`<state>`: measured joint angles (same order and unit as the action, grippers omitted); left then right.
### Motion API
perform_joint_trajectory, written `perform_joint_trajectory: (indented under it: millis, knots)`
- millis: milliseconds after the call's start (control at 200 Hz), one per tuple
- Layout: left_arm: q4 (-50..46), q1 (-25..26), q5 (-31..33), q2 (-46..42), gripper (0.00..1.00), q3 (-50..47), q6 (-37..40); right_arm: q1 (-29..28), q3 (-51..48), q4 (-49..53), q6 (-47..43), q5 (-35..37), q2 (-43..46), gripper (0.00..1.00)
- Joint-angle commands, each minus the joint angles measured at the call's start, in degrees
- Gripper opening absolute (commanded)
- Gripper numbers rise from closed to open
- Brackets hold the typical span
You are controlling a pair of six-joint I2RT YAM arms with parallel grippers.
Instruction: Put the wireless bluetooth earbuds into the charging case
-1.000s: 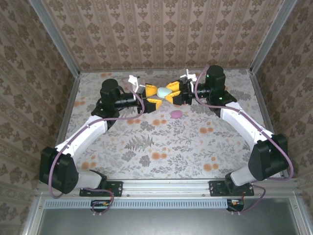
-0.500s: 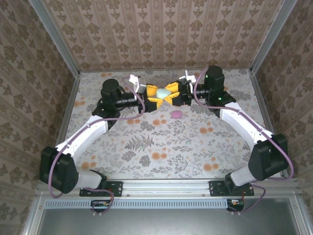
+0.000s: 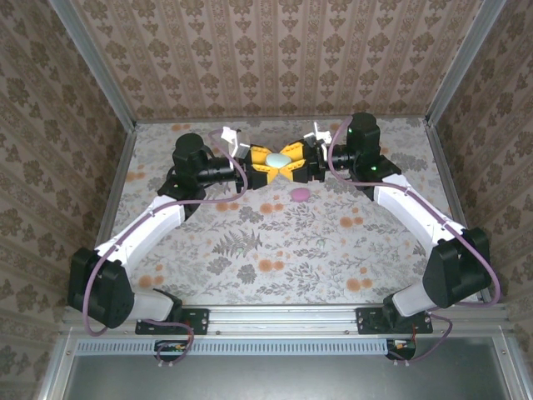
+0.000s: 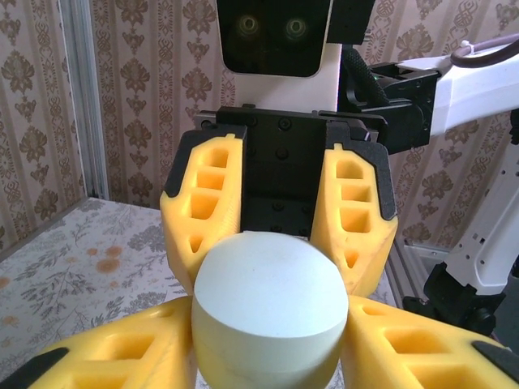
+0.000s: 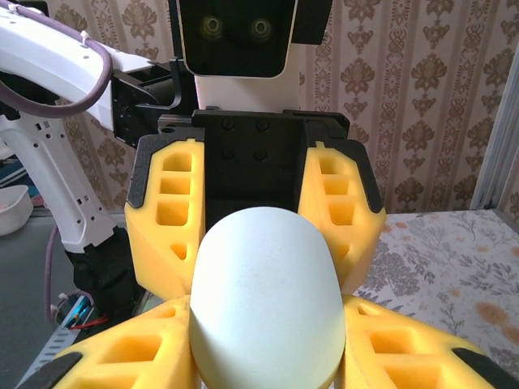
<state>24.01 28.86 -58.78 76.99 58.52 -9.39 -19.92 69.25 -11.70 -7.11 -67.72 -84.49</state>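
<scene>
Mint charging case [image 3: 276,158] in shared clasp of left gripper [image 3: 265,161] and right gripper [image 3: 291,158], arms nose-to-nose

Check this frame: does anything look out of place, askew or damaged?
Nothing spilled or damaged. One oddity: the left hand and right hand both clamp the same mint case from opposite sides, off the table; a pink oval piece lies alone on it.

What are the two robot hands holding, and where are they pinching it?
One mint oval case, held between both. The left gripper pinches the sides at one end, and the right gripper pinches the sides at the opposite end.
</scene>
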Motion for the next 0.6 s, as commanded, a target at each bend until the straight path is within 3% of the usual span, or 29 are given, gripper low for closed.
perform_joint_trajectory:
  millis: [0, 180, 595]
  knots:
    - [0.5, 0.41, -1.28, 0.26, 0.43, 2.04, 0.33, -0.52, -0.3, -0.4, -0.65, 0.25, 1.39, 0.39]
    - [-1.19, 0.41, -1.07, 0.02, 0.51, 2.12, 2.01, -0.32, -0.95, -4.81, 2.63, 0.97, 1.47, 0.39]
    - [-0.96, 0.41, -0.63, -0.53, 0.48, 2.25, 2.82, -0.12, -0.59, -4.98, 3.95, 0.73, 1.08, 0.38]
